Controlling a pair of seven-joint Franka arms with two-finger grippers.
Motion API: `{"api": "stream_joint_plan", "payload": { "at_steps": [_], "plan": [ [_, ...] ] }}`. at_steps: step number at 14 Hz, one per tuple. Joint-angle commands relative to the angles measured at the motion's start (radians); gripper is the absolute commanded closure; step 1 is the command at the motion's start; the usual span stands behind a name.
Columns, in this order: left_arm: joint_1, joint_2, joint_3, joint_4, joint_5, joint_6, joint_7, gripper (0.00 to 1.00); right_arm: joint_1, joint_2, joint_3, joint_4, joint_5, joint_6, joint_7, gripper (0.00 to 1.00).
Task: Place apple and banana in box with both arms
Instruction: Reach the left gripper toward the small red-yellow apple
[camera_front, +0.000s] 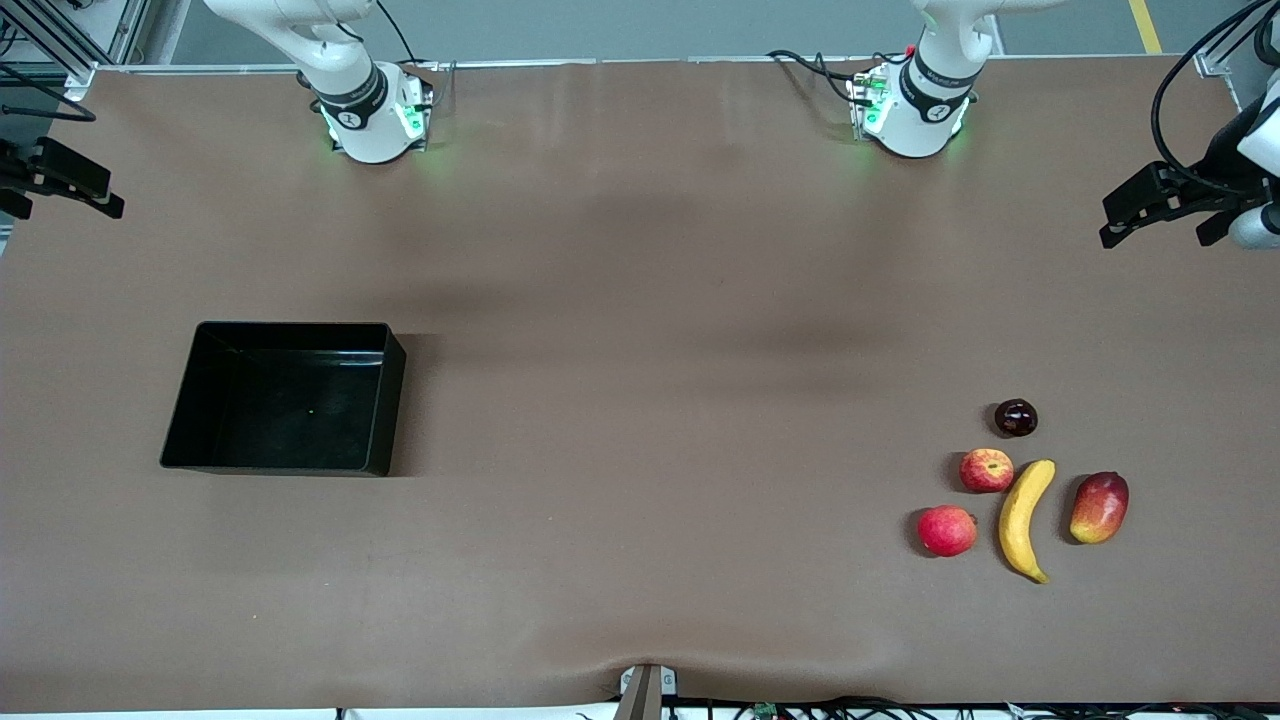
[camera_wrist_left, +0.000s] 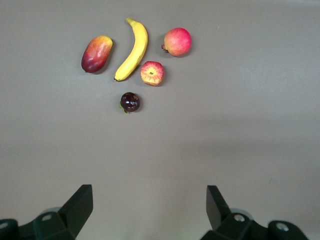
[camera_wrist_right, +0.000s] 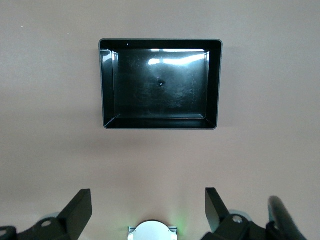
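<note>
Front view: a brown table (camera_front: 640, 250) is seen with five fruits clustered toward the left arm's end and one box (camera_front: 286, 398) toward the right arm's end, well apart from the fruits. The banana (camera_front: 1024, 518) is taken as landmark. One apple (camera_front: 987, 470), red with yellow streaks and a pale patch round the stem dimple, lies just beside the banana's upper tip, on the side toward the box. One pinkish-red round fruit (camera_front: 947, 530) lies near the banana, nearer the front camera than the apple. One red-and-yellow mango (camera_front: 1099, 507) lies beside the banana, away from the box. One small dark, glossy round fruit (camera_front: 1016, 417) lies farther from the camera than the banana. The banana is single, curved, yellow, dark at the tips, and longest of the five. The box is black, glossy-walled, shallow, and nothing is seen inside it. Nothing lies between fruits and box. Two arms are counted. In the left wrist view the left gripper (camera_wrist_left: 150, 210) is held high over bare table short of the fruit cluster, fingers spread wide, nothing between them. In the right wrist view the right gripper (camera_wrist_right: 148, 207) hangs over the table short of the box, fingers likewise spread and unloaded.
</note>
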Motion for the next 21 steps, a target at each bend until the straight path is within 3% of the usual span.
{"api": "stream_joint_plan", "payload": {
  "at_steps": [1, 3, 9, 11, 17, 21],
  "plan": [
    [0.003, 0.007, -0.004, 0.02, 0.005, -0.006, 0.009, 0.0, -0.016, 0.003, 0.004, 0.007, 0.018, 0.0, -0.013, 0.0],
    [0.0, 0.013, -0.004, 0.021, 0.005, -0.004, 0.003, 0.0, -0.016, 0.003, 0.004, 0.007, 0.018, 0.002, -0.013, 0.0],
    [0.004, 0.213, -0.005, 0.101, 0.004, 0.01, 0.018, 0.0, -0.016, 0.005, 0.004, 0.007, 0.018, 0.003, -0.013, 0.0],
    [0.003, 0.261, -0.005, 0.049, 0.004, 0.127, 0.017, 0.0, -0.016, 0.008, 0.004, 0.009, 0.02, 0.002, -0.013, 0.0],
    [0.006, 0.355, -0.002, -0.274, 0.007, 0.687, 0.015, 0.0, -0.016, 0.009, 0.004, 0.009, 0.02, 0.002, -0.013, 0.0],
    [0.026, 0.532, -0.002, -0.283, 0.035, 0.905, 0.018, 0.0, -0.018, 0.009, 0.003, 0.009, 0.02, 0.002, -0.013, 0.0]
  ]
}}
